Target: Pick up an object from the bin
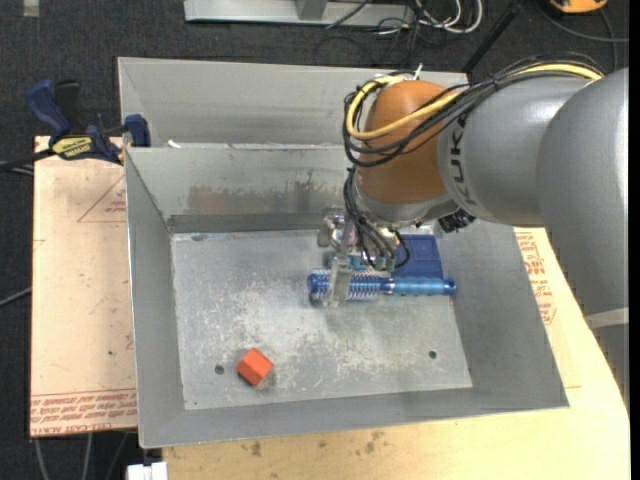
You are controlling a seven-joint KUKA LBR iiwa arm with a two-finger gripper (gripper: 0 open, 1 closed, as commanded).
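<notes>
Closest to the lens, grey arm (540, 158) with orange cover (400, 148), reaching down into grey metal bin (150, 268). Gripper (343, 273) low at the bristled end of a blue brush (415, 287), flat on the bin floor directly beneath it, handle stretching away on the arm's side. Spread, pressed together or pinching: cannot tell from above. Blue block (425, 253) just behind the gripper, partly hidden under the wrist, close beside the brush. Small orange cube (254, 367) well apart from the gripper, toward the bin's near corner on the side away from the arm. Step in hand, by the look of it: settling on the brush for the grasp, nothing lifted yet. Next move likely to call for a firm close across the brush, then a straight lift clear of the block.
</notes>
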